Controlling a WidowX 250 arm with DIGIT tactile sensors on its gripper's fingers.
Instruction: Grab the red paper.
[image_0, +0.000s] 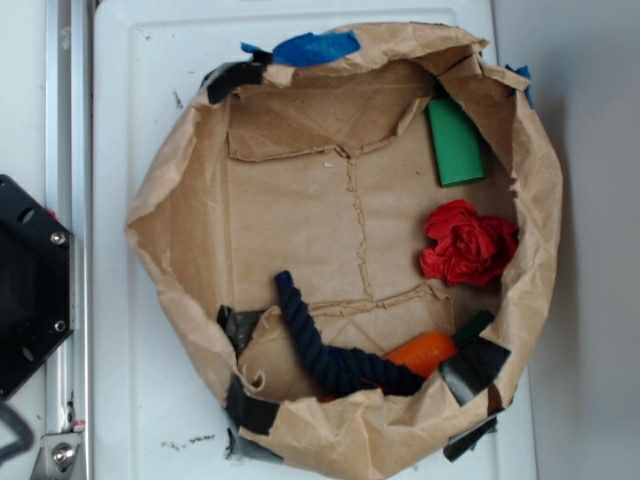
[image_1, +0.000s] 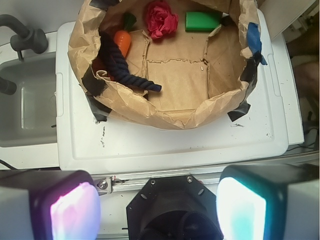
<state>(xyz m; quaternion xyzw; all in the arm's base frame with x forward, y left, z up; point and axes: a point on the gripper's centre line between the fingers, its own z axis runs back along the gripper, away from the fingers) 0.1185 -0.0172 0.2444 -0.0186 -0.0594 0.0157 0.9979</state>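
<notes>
Nothing of the grab is done yet. The red paper (image_0: 467, 243) lies untouched on the floor of the brown paper basket (image_0: 165, 215), at about 3 o'clock in the overhead view, just below the green block (image_0: 456, 142) and apart from the orange carrot toy (image_0: 424, 352) and dark blue rope (image_0: 325, 350) near 5 o'clock. In the wrist view the gripper (image_1: 159, 205) hangs well back from the basket, over the near edge of the white tabletop (image_1: 165, 145), its fingers (image_1: 72, 207) spread wide and empty. The reach, descent and closing all remain.

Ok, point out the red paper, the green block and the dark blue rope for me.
red paper (image_0: 467, 243): exterior view, middle of the crumpled wad.
green block (image_0: 456, 142): exterior view, centre of its top face.
dark blue rope (image_0: 318, 350): exterior view, mid-length of the strand.
</notes>
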